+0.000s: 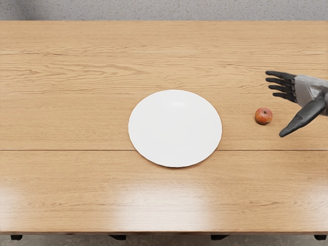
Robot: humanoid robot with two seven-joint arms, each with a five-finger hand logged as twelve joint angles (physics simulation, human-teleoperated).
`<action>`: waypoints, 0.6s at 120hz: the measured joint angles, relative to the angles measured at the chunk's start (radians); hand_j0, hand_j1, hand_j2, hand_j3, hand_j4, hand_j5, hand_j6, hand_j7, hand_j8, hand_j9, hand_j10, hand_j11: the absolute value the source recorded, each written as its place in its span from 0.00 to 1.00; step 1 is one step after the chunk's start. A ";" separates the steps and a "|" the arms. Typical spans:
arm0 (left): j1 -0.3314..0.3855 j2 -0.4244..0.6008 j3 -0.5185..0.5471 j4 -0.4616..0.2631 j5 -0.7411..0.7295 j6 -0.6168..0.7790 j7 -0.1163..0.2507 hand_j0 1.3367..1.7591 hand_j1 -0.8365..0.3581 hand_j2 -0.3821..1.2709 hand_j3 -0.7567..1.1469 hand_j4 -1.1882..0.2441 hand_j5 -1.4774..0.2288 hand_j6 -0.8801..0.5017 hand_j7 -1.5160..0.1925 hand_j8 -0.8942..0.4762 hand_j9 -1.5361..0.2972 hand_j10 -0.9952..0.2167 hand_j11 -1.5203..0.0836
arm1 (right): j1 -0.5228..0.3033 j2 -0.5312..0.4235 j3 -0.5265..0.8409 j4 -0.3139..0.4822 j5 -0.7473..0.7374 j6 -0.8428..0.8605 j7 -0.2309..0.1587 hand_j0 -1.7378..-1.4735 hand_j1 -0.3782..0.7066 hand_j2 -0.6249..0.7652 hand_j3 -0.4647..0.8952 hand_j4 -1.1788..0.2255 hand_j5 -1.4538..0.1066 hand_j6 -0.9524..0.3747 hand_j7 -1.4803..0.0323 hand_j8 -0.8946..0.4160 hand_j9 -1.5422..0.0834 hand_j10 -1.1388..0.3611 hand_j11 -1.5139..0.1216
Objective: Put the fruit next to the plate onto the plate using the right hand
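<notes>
Just beside the robot hand [305, 95], on its plate side, a fruit [263, 116] lies on the tabletop [77, 102]. It is a small round apple, red over most of its skin, with a paler orange patch and a dark dimple at the top. A thin shadow sits under it. It touches neither the robot hand nor the plate [175, 128], and it rests between the two, nearer the hand.

The robot hand is the right one, its arm entering from the right edge of the view. It hangs with its dark fingers [279, 85] spread and pointing toward the plate side. The thumb is stretched out apart from them, slanting down toward the near edge, and the hand holds nothing. The fingertips and the thumb tip both end close to the apple without contact.

Farther from the hand, past the apple, the plate is round, plain white and flat, lying near the middle of the tabletop.

The tabletop is light wood with long grain running crosswise, a seam between planks, and a soft glare along the near part. Beyond its far edge runs a grey speckled band.
</notes>
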 joint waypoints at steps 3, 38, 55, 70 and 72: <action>0.001 0.000 0.000 0.000 0.000 0.000 0.000 0.76 0.98 0.23 0.40 0.82 0.86 0.63 0.88 0.64 0.83 0.81 0.94 | 0.005 0.000 -0.006 0.006 -0.006 0.000 0.000 0.30 0.03 0.45 0.34 0.84 0.93 0.72 0.98 0.68 0.95 0.76 0.93; 0.001 0.000 0.000 0.000 0.000 0.000 0.000 0.76 0.98 0.23 0.40 0.82 0.86 0.63 0.88 0.64 0.83 0.81 0.94 | 0.169 -0.078 -0.319 0.017 -0.107 -0.254 0.000 0.30 0.03 0.45 0.34 0.84 0.93 0.72 0.98 0.68 0.95 0.76 0.93; 0.000 0.000 0.000 0.000 0.000 0.000 0.000 0.76 0.98 0.23 0.40 0.82 0.86 0.63 0.88 0.64 0.83 0.81 0.94 | 0.237 -0.161 -0.487 0.018 -0.119 -0.398 0.000 0.30 0.03 0.45 0.34 0.84 0.93 0.72 0.98 0.68 0.95 0.76 0.93; 0.001 0.000 0.003 0.001 0.000 0.000 0.000 0.76 0.98 0.23 0.40 0.82 0.86 0.63 0.88 0.64 0.83 0.81 0.94 | 0.316 -0.204 -0.600 0.009 -0.158 -0.463 0.000 0.30 0.03 0.45 0.34 0.84 0.93 0.72 0.98 0.68 0.95 0.76 0.93; 0.001 0.000 0.011 0.000 0.000 0.000 0.000 0.76 0.98 0.23 0.40 0.82 0.86 0.63 0.88 0.64 0.83 0.81 0.94 | 0.322 -0.207 -0.618 0.004 -0.162 -0.469 0.000 0.30 0.03 0.45 0.34 0.84 0.93 0.72 0.98 0.68 0.95 0.76 0.93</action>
